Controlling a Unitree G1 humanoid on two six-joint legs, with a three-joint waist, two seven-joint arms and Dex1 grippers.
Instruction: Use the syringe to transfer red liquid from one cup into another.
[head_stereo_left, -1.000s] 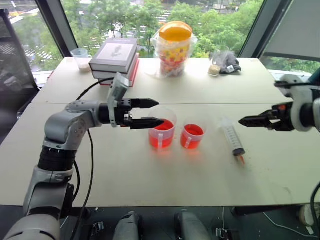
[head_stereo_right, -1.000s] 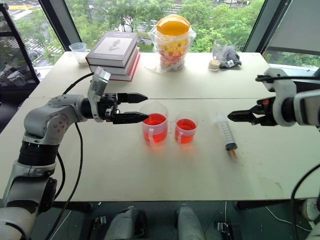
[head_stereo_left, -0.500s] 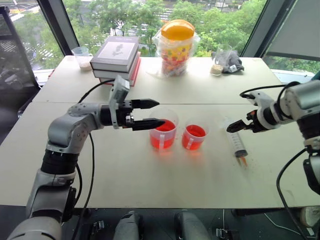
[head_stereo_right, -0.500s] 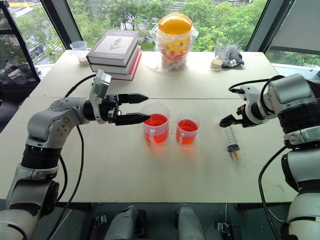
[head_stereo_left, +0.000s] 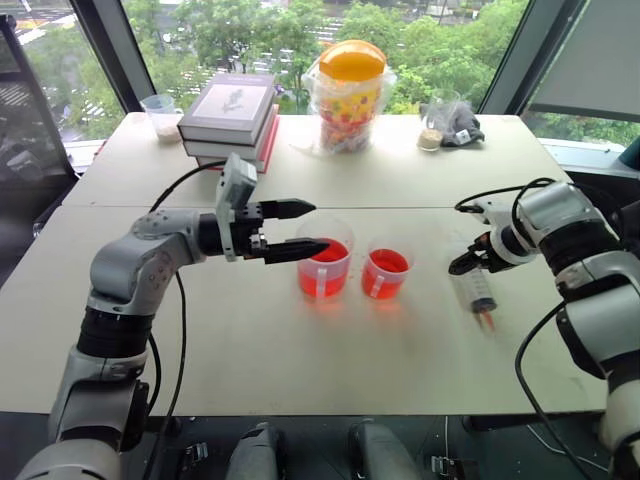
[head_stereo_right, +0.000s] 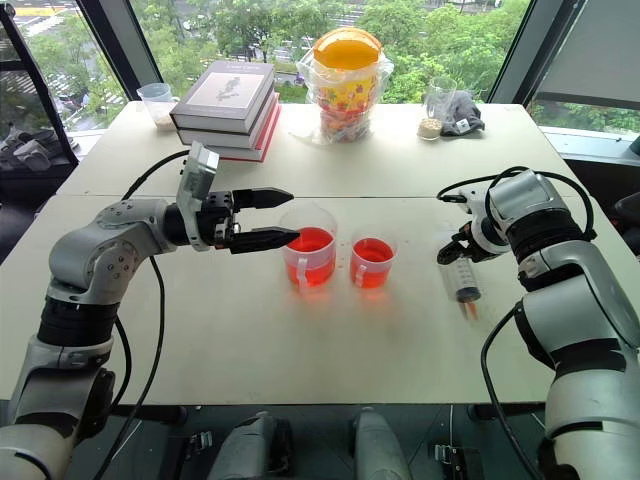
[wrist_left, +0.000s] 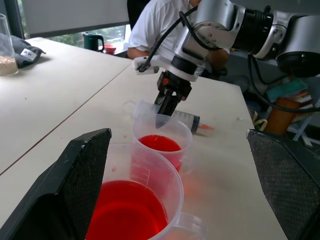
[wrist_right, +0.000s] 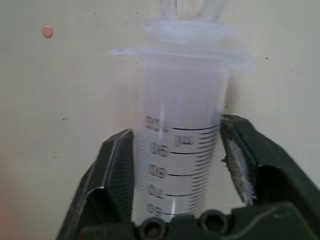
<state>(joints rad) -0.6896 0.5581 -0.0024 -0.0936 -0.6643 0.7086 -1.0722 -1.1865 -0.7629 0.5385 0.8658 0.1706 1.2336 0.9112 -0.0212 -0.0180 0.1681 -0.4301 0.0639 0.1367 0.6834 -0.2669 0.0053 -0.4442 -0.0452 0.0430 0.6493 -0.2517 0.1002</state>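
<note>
Right gripper (wrist_right: 180, 165): my two fingers closing on the syringe (head_stereo_right: 461, 275) barrel, below its flange; syringe lies on the counter (head_stereo_left: 300, 340), right of both cups. Judged light, stiff, smooth plastic; liable to slip, so mid-barrel is the sound hold.

Left gripper (head_stereo_left: 305, 228): fingers spread wide in the air, short of the taller cup (head_stereo_left: 324, 268). Shorter cup (head_stereo_left: 387, 272) just beside it.

Bright window daylight; soft shadows; rt wrist view blurred
</note>
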